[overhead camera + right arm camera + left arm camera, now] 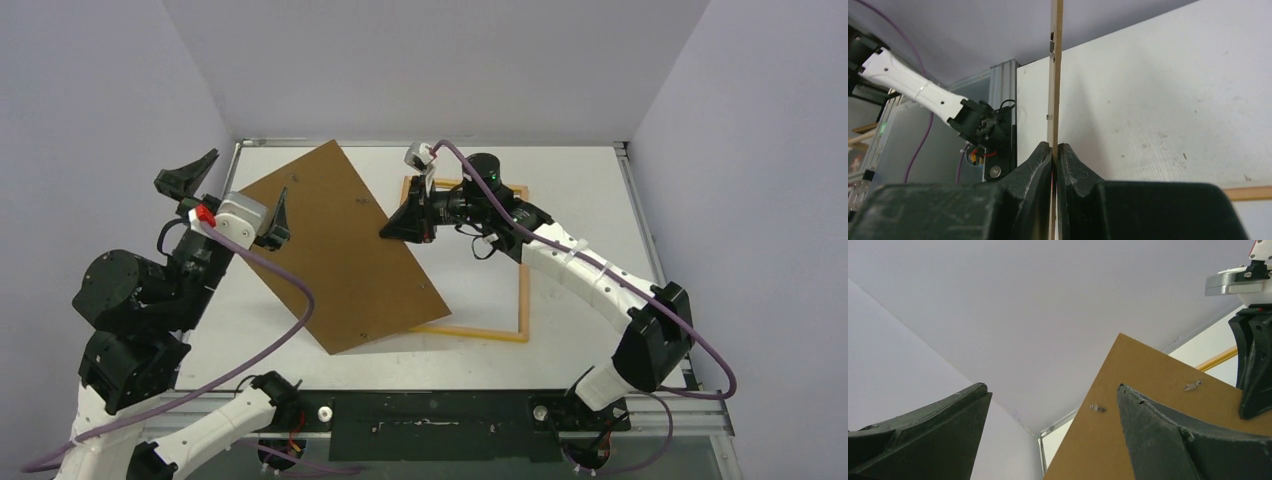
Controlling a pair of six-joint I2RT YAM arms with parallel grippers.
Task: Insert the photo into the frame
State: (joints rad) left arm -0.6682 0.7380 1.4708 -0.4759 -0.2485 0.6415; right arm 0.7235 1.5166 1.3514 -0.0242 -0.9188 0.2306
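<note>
The frame (523, 290) lies flat on the white table, its pale thin bars showing at the right and front; a strip shows in the left wrist view (1220, 358) and in the right wrist view (1248, 192). The brown backing panel (340, 250) is held tilted over the frame's left part. My right gripper (395, 228) is shut on the panel's right edge, seen edge-on between the jaws (1054, 147). My left gripper (247, 175) is open and empty (1052, 386), raised beside the panel's left edge (1108, 440). I see no printed photo; the area inside the frame is white.
The table's metal rim (625, 160) runs along the back and right. Grey walls close in the back and sides. The arm bases and a black plate (430, 425) sit at the near edge. The right gripper hangs close in the left wrist view (1253, 370).
</note>
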